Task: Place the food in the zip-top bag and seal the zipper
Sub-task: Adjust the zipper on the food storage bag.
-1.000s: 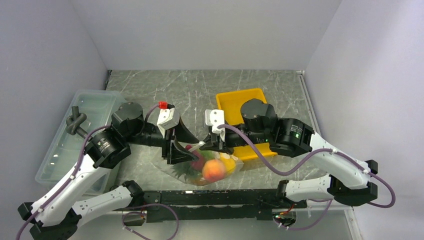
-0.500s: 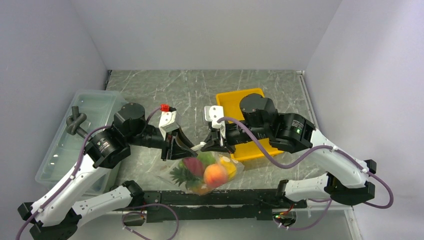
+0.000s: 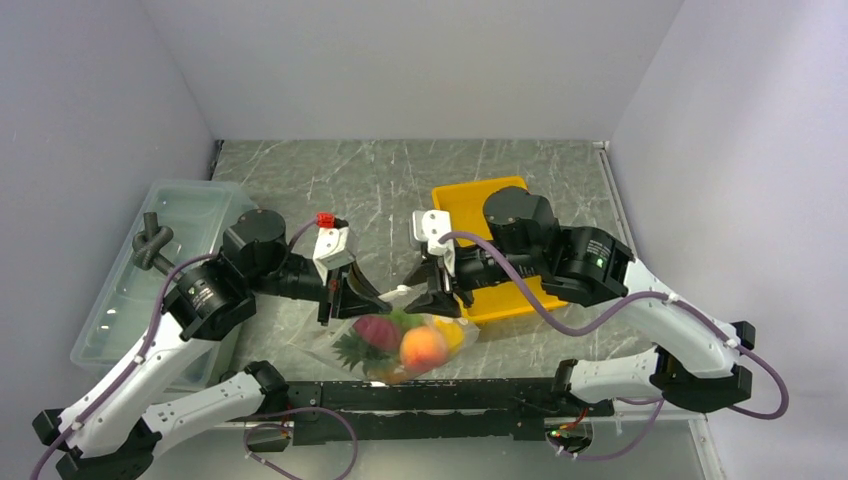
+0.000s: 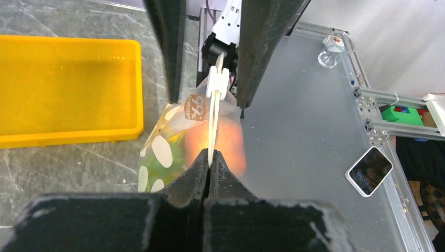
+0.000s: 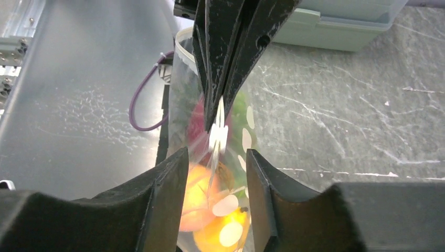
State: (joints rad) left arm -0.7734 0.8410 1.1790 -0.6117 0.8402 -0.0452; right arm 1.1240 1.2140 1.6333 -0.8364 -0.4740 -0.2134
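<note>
Two arms meet in the lower middle of the top view, and I see the bag between them. My left gripper point(image 4: 210, 156) is squeezed tight on the narrow whitish zipper strip point(image 4: 212, 123). That strip runs along the mouth of the clear crinkly plastic bag with white dots point(image 3: 400, 345). No gap shows between its two black fingers.

My right gripper point(image 5: 216, 157) is part open. One finger stands on each side of the bag's top edge, and neither one pinches it. I see space on both sides of the plastic.

The bag hangs down from the strip. I cannot tell if its bottom rests on the grey marbled table point(image 3: 400, 180).

Inside the bag I see a round peach-coloured toy fruit point(image 3: 424, 347), a dark red toy piece point(image 3: 375, 329) and a toy pineapple with a spiky green top point(image 3: 352, 350).

The yellow plastic tray point(image 3: 480, 195) sits just up and right of the bag. The see-through bin with a lid point(image 3: 190, 215) is at the left of the top view.
</note>
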